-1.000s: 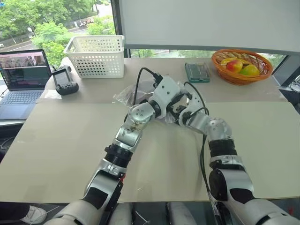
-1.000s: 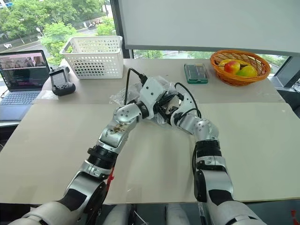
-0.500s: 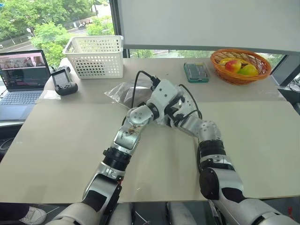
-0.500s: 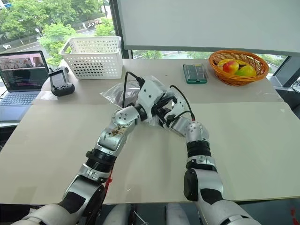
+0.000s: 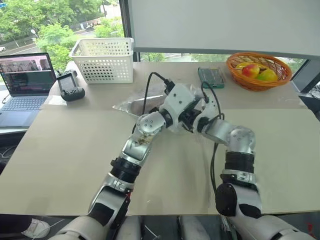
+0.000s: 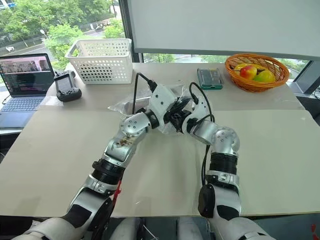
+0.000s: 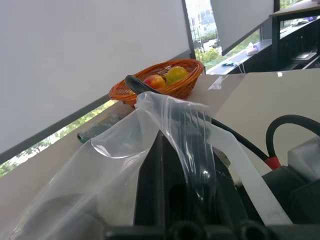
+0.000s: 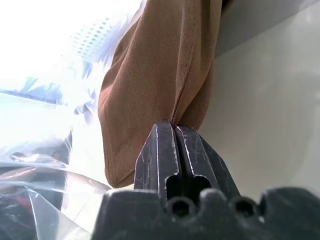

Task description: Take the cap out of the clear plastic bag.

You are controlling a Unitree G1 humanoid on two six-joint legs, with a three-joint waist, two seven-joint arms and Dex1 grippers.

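From the head views, both arms meet over the middle of the tabletop, toward its far edge, where the clear plastic bag lies crumpled. The left gripper and right gripper work close together at the bag's mouth. In the left wrist view, the left gripper's fingers are clenched on a fold of the bag's film draped over them. In the right wrist view, the right gripper's fingers are pinched tight on a fold of the brown cap, with bag film beside it.
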